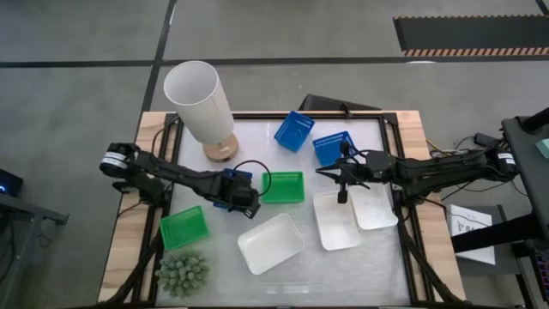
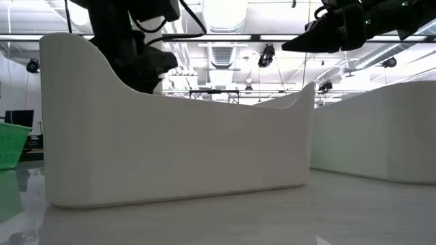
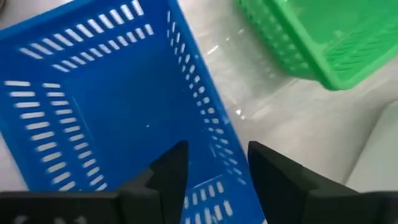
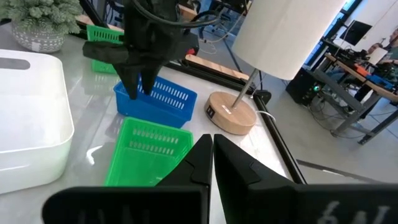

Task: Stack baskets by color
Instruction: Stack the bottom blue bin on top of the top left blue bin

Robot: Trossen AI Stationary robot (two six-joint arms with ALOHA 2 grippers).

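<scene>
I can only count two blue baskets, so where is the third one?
In the high view, the third blue basket sits left of centre under the left pincer, beside a green basket.

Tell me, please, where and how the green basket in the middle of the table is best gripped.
I would pinch the green basket by one long mesh wall, coming straight down from above. It sits upright with its open top up, so the thin rim suits a pincer. The wall facing the white baskets looks freest; the left pincer and blue basket crowd the other side.
</scene>
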